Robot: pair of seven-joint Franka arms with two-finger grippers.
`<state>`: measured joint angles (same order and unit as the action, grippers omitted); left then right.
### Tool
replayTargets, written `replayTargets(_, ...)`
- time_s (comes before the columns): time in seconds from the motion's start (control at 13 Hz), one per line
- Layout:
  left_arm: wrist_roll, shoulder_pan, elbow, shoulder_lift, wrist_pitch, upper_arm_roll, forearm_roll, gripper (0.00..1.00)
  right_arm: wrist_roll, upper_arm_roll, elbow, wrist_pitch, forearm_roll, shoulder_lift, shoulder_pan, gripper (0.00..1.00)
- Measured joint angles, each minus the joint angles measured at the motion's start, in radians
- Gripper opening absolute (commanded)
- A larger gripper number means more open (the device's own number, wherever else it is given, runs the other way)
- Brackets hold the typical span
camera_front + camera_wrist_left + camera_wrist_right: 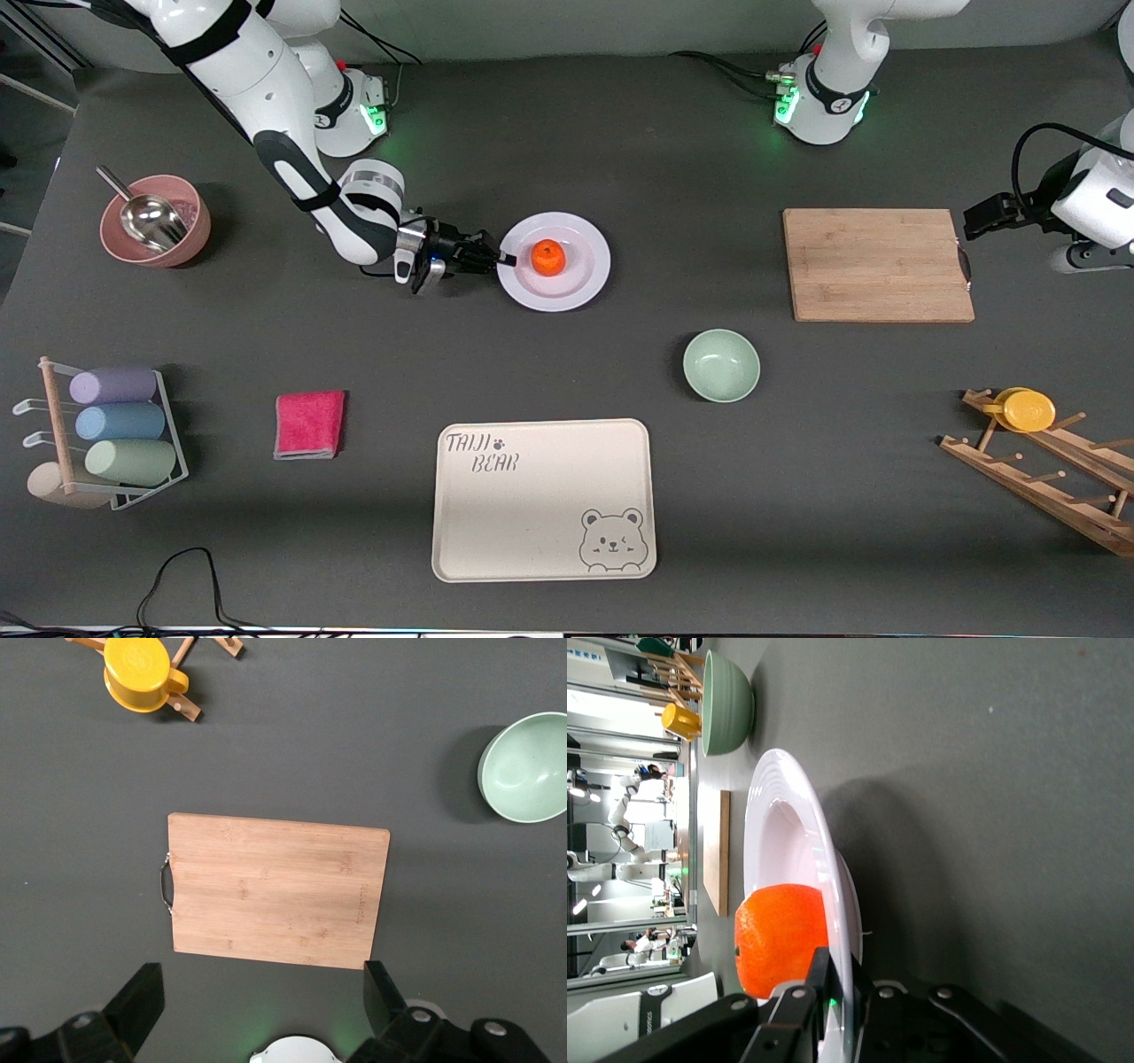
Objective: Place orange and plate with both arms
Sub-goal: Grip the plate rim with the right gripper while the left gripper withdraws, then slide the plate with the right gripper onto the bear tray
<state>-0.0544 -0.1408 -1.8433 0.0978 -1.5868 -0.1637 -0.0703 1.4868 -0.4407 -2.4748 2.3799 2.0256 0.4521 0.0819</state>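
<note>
The orange [548,257] sits in the middle of the pale lavender-white plate [585,275], which lies on the table toward the right arm's end. My right gripper [501,260] is shut on the plate's rim at the side toward the right arm's end. In the right wrist view the rim [833,868] runs between the fingers [818,979], with the orange [780,935] just above them. My left gripper [974,217] is open and empty at the wooden cutting board's [877,264] edge toward the left arm's end; in the left wrist view it [257,1001] hangs above the board [275,890].
A mint-green bowl [721,364] stands nearer the front camera than the plate. A beige bear-printed tray [543,499] lies near the front edge. A pink cloth [309,424], a rack of cups [111,425], a pink bowl with a scoop [155,220] and a wooden rack holding a yellow cup [1028,409] stand around.
</note>
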Motion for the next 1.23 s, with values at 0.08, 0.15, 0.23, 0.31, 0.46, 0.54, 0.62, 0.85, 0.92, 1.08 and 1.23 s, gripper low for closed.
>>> replayTargets(0.08,0.000,0.000,0.018,-0.014,0.014,-0.001,0.000,1.00,-0.021,0.000,0.013,0.000,0.000,0.000,0.000,0.00)
replayTargets(0.15,0.000,0.000,0.029,-0.025,0.021,-0.002,0.000,1.00,-0.044,0.000,0.026,0.000,0.001,-0.001,0.000,0.00)
replayTargets(0.23,0.001,0.000,0.037,-0.033,0.024,-0.002,-0.001,1.00,-0.072,-0.002,0.042,0.000,0.001,-0.004,0.000,0.00)
replayTargets(0.31,0.001,0.000,0.040,-0.039,0.024,-0.002,-0.001,1.00,-0.106,-0.007,0.061,0.000,0.001,-0.010,0.000,0.00)
replayTargets(0.46,0.001,0.000,0.045,-0.049,0.026,-0.003,-0.001,1.00,-0.168,-0.016,0.098,0.002,0.001,-0.026,0.000,0.00)
replayTargets(0.54,0.001,0.000,0.045,-0.053,0.028,-0.003,-0.001,1.00,-0.196,-0.017,0.117,0.007,0.001,-0.035,0.000,0.00)
replayTargets(0.62,0.001,0.000,0.045,-0.056,0.032,-0.003,-0.001,1.00,-0.222,-0.017,0.140,0.018,0.001,-0.041,0.000,0.00)
replayTargets(0.85,0.001,0.000,0.046,-0.060,0.040,-0.003,-0.001,1.00,-0.320,-0.017,0.226,0.062,-0.038,-0.046,-0.002,0.00)
replayTargets(0.92,0.001,0.000,0.046,-0.060,0.041,-0.003,-0.001,1.00,-0.397,-0.016,0.261,0.071,-0.097,-0.046,-0.004,0.00)
replayTargets(1.08,0.001,0.000,0.047,-0.060,0.041,-0.003,-0.001,1.00,-0.552,-0.007,0.327,0.077,-0.223,-0.046,-0.006,0.00)
replayTargets(1.23,0.001,0.000,0.047,-0.062,0.041,-0.003,-0.001,1.00,-0.686,0.017,0.402,0.078,-0.335,-0.037,-0.008,0.00)
